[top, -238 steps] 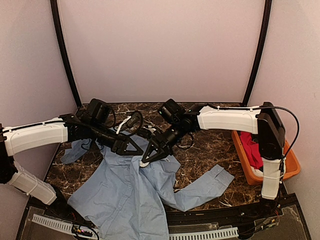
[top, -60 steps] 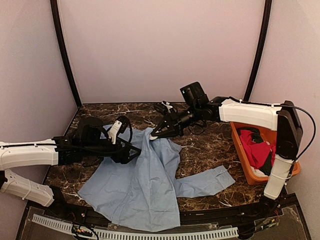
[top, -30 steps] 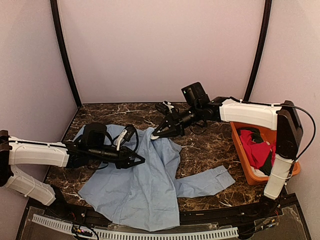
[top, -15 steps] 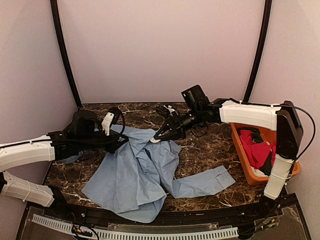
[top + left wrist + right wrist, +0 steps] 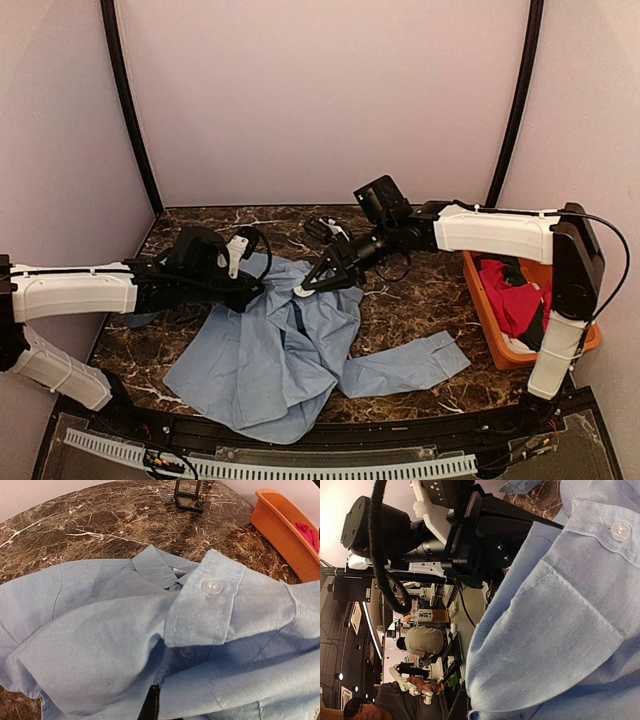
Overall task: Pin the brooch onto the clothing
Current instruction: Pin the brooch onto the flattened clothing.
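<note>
Dark marble worktop carries the light blue shirt, crumpled across centre-left with its hem toward the near edge and one sleeve running right toward an orange bin, which holds a red garment. Left hand is clamped on bunched cloth at the shirt's far-left part, and right hand is pinched closed on cloth at the shirt's far edge; the two hands sit near each other with cloth rucked up between them. Left wrist view: a cuff lies uppermost over the folds, its white button facing up.
</note>
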Controlling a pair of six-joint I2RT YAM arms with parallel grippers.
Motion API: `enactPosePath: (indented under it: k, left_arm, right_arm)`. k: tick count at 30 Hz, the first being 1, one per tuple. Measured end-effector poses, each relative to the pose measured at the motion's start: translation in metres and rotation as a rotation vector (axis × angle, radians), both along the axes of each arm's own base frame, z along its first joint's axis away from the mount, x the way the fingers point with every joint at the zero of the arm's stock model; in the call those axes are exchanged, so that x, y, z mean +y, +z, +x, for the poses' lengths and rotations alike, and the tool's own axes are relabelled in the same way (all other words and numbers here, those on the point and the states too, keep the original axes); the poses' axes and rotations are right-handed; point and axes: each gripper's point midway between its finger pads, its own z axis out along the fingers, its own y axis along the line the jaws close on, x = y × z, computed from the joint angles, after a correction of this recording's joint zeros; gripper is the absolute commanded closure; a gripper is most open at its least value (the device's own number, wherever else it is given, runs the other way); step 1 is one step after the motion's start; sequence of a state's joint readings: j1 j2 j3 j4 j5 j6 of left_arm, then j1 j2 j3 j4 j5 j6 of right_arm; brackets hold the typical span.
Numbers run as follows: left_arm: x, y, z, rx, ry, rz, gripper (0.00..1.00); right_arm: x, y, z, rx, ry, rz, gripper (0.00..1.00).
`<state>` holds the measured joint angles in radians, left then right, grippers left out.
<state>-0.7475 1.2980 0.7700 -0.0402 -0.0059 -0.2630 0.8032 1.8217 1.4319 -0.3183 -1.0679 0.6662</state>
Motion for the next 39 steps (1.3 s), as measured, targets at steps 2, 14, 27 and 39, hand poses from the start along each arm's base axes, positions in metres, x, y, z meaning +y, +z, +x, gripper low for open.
enactPosePath:
  k: [2, 14, 27, 39]
  left_arm:
    - [-0.002, -0.001, 0.0, 0.005, 0.0, -0.004, 0.81]
    - [0.025, 0.03, -0.012, -0.007, 0.072, -0.039, 0.35]
    - [0.027, 0.115, -0.04, -0.134, -0.019, -0.256, 0.4]
    - [-0.081, 0.096, -0.126, 0.211, -0.583, -0.589, 0.46]
  right_arm:
    - [0.002, -0.001, -0.005, 0.002, 0.012, -0.001, 1.0]
    - [0.007, 0.006, -0.023, 0.044, 0.073, 0.022, 1.0]
    - [0.008, 0.007, -0.021, 0.052, 0.066, 0.022, 1.0]
    - [0.004, 0.008, -0.011, 0.053, 0.038, 0.019, 1.0]
